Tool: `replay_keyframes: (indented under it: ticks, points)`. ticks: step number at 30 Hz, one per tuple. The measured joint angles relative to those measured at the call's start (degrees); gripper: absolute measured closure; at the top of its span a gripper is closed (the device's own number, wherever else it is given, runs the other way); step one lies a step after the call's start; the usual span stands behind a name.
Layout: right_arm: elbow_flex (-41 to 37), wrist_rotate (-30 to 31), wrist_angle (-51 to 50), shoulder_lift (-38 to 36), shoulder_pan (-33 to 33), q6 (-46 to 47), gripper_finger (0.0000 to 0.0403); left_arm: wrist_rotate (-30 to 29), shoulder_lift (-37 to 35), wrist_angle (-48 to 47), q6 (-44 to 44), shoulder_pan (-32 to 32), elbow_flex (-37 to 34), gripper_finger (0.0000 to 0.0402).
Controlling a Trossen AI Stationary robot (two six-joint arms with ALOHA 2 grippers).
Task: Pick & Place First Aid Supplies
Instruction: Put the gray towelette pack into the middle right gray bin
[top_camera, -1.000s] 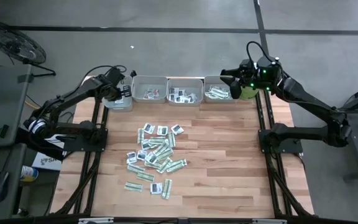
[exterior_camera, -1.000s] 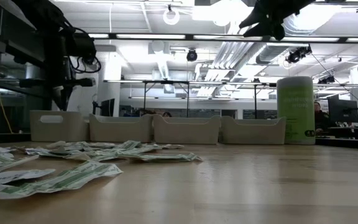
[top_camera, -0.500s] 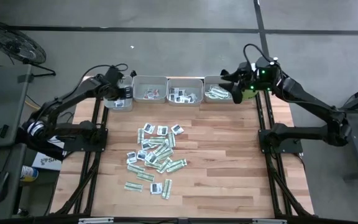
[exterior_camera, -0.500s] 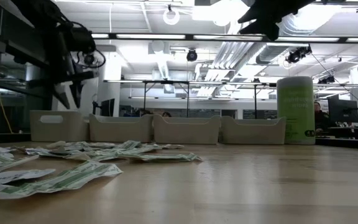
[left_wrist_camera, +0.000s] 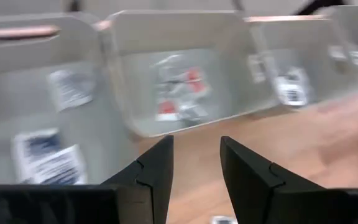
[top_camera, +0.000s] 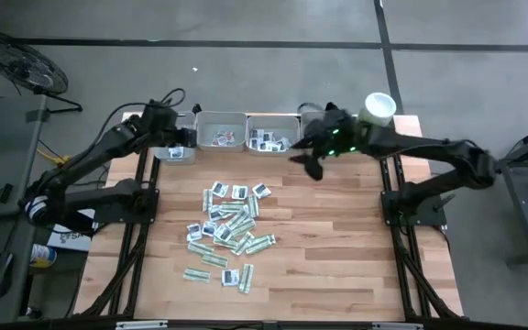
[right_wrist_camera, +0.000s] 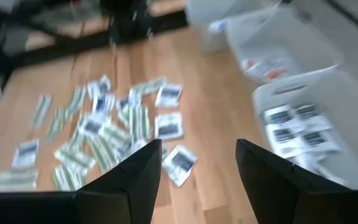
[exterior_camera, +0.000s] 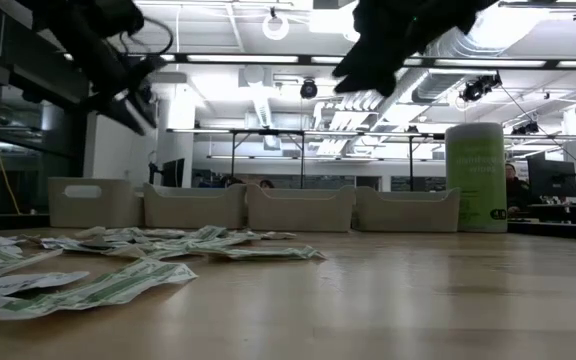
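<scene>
Four grey trays [top_camera: 220, 131] line the far edge of the table [top_camera: 337, 247], serving as sorting bins. The first aid supplies [top_camera: 227, 229] lie heaped near the table's middle, in front of the trays, awaiting sorting; some already sit inside. Left gripper [top_camera: 183, 139], over the leftmost tray, jaws parted and empty, as after a drop. Right gripper [top_camera: 312, 158], just in front of the trays, open and empty, apparently heading for the heap.

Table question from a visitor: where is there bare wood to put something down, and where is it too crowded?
Bare table lies between the sachet pile and the right edge, and along the near edge. A narrow strip separates pile from trays. The middle-left is crowded with sachets.
</scene>
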Motion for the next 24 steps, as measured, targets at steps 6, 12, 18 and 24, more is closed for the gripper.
replay_keyframes:
  ticks: [6,12,18,24]
  points:
    - [0.0,0.2,2.3,9.9,5.3,-5.6,0.0202,-4.1,-0.1,4.1,-1.4,-12.6,0.0,0.0271]
    - [5.9,4.2,-4.0,19.0,9.5,-10.9,0.0203,-10.0,-0.3,2.0,-3.1,-19.9,0.0,0.0271]
    - [15.6,9.0,-12.7,28.4,11.8,-18.8,0.0202,-10.3,-1.2,0.0,-2.9,-24.3,0.0,0.0271]
    - [21.8,10.1,-16.1,35.2,11.6,-22.9,0.0202,-10.3,-1.7,-0.5,-2.9,-25.9,0.0,0.0271]
